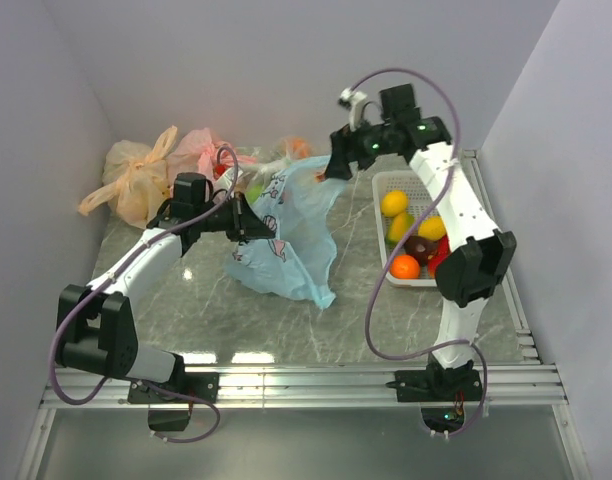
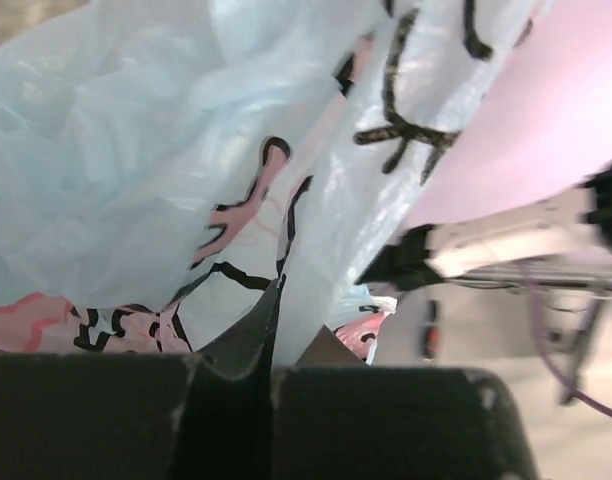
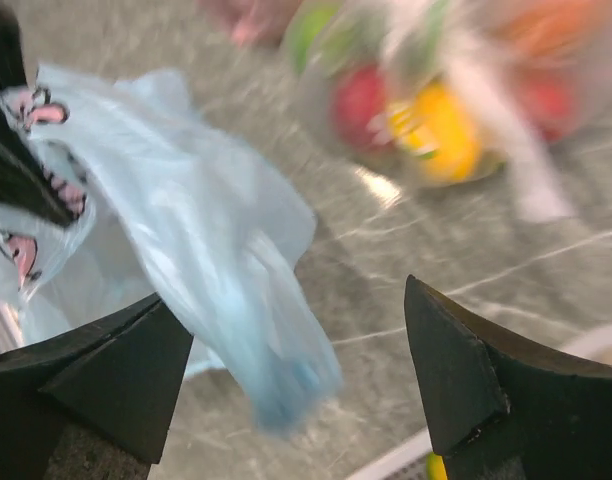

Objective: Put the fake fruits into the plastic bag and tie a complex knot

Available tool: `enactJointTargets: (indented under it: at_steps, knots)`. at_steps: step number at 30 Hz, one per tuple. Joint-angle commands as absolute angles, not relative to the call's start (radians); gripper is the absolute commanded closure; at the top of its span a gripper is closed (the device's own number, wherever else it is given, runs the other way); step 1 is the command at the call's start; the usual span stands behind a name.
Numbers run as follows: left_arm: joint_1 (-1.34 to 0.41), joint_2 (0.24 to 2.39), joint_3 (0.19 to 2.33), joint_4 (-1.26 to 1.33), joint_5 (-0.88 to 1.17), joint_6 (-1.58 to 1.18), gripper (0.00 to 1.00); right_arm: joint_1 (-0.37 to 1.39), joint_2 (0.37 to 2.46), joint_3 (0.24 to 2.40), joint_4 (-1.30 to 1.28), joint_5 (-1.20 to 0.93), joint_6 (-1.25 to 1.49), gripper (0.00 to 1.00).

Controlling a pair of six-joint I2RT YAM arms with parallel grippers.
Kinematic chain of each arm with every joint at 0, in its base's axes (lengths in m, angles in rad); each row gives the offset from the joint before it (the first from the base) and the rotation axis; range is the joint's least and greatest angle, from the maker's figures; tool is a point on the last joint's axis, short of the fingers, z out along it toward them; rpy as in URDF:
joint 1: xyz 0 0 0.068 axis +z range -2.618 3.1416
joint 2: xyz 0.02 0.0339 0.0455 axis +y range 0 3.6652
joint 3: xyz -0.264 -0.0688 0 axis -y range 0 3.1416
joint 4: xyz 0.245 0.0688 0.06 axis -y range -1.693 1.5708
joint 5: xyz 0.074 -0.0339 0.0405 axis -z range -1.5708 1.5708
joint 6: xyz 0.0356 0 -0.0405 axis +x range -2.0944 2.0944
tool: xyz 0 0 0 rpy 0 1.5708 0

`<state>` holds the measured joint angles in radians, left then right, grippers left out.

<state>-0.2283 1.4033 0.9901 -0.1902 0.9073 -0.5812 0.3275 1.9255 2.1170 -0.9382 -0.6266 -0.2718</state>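
The light blue plastic bag (image 1: 291,235) with pinkish prints hangs stretched above the table. My left gripper (image 1: 248,220) is shut on its left edge, and the film is pinched between the fingers (image 2: 276,335). My right gripper (image 1: 336,162) is open at the bag's upper right corner. A loose, blurred blue handle strip (image 3: 251,300) hangs between its spread fingertips (image 3: 116,365). The fake fruits lie in a white basket (image 1: 386,180) on the right: yellow pieces (image 1: 393,203), an orange ball (image 1: 404,267), a dark one (image 1: 419,247) and a red one (image 1: 441,255). No knot is in view on the blue bag.
An orange-yellow bag (image 1: 134,182), a pink bag (image 1: 199,150) and a clear bag of fruits (image 3: 436,100) stand along the back wall. The basket's rim (image 3: 386,460) lies just under my right gripper. Walls close in on the left, back and right.
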Motion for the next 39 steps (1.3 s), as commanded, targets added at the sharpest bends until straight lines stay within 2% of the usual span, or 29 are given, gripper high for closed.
enactJointTargets:
  at_steps: [1,2,3,6,8,12,18,24,35,39]
  knots:
    - [-0.213,1.371,0.953,0.197,1.061,-0.849,1.0,0.249,1.8,2.125,-0.815,-0.742,-0.187,0.11]
    - [-0.207,1.377,0.943,0.271,1.078,-0.904,1.0,0.235,1.777,2.103,-0.799,-0.8,-0.161,0.11]
    - [-0.201,1.388,0.918,0.458,1.104,-0.969,1.0,0.2,1.734,2.082,-0.789,-0.83,-0.15,0.11]
    - [-0.196,1.399,0.871,0.702,1.111,-1.175,0.99,0.129,1.677,1.976,-0.79,-0.897,-0.135,0.11]
    - [-0.196,1.405,0.874,0.636,1.101,-1.146,1.0,0.097,1.66,1.944,-0.827,-0.879,-0.165,0.12]
    - [-0.196,1.405,0.856,0.537,1.074,-1.059,1.0,0.022,1.654,1.887,-0.981,-0.706,-0.276,0.18]
    - [-0.196,1.41,0.839,0.454,1.055,-0.95,0.99,-0.064,1.666,1.738,-1.009,-0.454,-0.293,0.25]
    - [-0.198,1.399,0.819,0.434,1.043,-0.907,0.99,-0.071,1.71,1.628,-0.934,-0.356,-0.193,0.24]
    - [-0.196,1.414,0.842,0.382,1.031,-0.857,1.0,-0.028,1.885,1.562,-0.813,-0.207,0.024,0.23]
    - [-0.196,1.407,0.844,0.368,1.023,-0.845,1.0,-0.012,1.936,1.554,-0.798,-0.132,0.058,0.18]
